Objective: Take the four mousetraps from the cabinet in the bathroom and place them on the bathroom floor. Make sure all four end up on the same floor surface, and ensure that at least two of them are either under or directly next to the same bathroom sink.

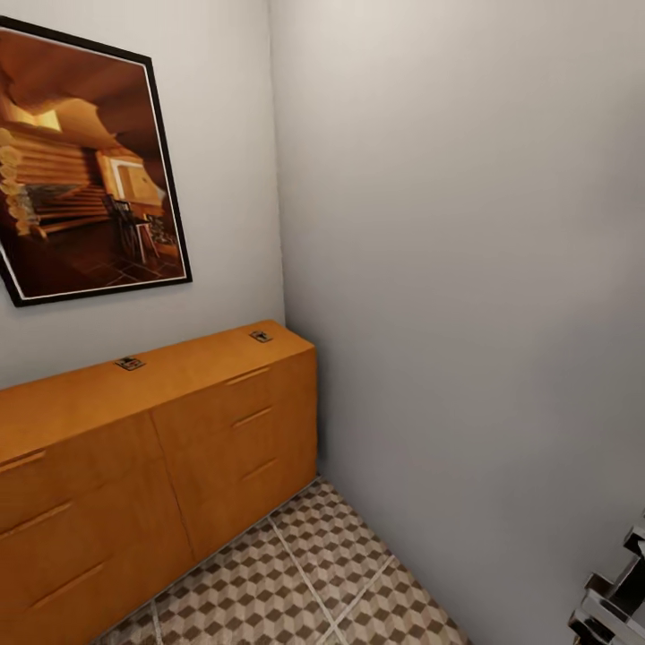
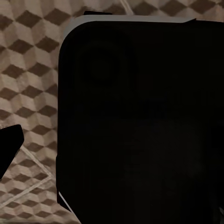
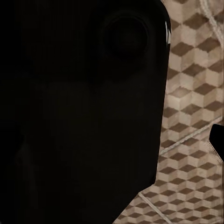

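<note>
The low orange-brown cabinet (image 1: pixel 179 421) stands against the back wall, its drawers shut. Two mousetraps lie on its flat top, one (image 1: pixel 130 363) near the middle and one (image 1: pixel 261 336) near the right end. The cube-patterned bathroom floor (image 1: pixel 305 573) spreads out in front of it. In both wrist views a large black part of the robot blocks most of the picture, with patterned floor (image 2: pixel 28 70) (image 3: pixel 196 93) beyond it. A dark fingertip (image 2: pixel 9 149) pokes in at one edge, another fingertip (image 3: pixel 218 140) likewise. The sink is out of view.
A framed picture (image 1: pixel 85 170) hangs above the cabinet. A bare grey wall (image 1: pixel 466 269) closes the corner on the right, right up to the cabinet's end. A dark metallic robot part (image 1: pixel 614 596) shows at the lower right.
</note>
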`<state>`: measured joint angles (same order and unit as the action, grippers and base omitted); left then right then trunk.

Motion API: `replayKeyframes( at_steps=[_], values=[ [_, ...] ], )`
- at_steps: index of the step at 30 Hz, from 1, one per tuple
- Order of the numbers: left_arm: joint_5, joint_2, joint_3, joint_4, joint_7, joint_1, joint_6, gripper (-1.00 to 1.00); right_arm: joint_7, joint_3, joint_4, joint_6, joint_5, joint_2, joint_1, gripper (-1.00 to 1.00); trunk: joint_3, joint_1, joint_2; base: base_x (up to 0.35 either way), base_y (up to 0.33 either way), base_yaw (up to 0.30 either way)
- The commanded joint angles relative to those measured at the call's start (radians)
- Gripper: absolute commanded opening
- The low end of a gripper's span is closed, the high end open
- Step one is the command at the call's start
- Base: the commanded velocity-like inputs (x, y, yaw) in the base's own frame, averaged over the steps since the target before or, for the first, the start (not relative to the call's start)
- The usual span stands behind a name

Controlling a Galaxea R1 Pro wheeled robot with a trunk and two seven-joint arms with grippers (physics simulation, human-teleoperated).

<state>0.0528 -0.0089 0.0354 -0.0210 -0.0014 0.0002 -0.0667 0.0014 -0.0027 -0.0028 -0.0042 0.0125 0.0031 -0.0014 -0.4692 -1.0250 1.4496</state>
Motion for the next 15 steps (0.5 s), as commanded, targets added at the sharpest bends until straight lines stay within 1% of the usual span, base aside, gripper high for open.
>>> replayKeyframes(
  at_steps=[1,15],
  values=[
    [0.005,0.000,0.003,-0.001,0.000,0.000,-0.002,1.00,0.000,0.000,0.000,0.000,0.001,0.000,0.000,1.00,-0.001,0.000,0.000,0.000,0.000,0.274],
    [0.005,0.000,0.003,-0.001,0.000,0.001,-0.001,1.00,0.000,0.000,0.000,0.000,0.001,0.000,0.000,1.00,-0.001,0.000,0.000,0.000,0.000,0.274]
  ],
)
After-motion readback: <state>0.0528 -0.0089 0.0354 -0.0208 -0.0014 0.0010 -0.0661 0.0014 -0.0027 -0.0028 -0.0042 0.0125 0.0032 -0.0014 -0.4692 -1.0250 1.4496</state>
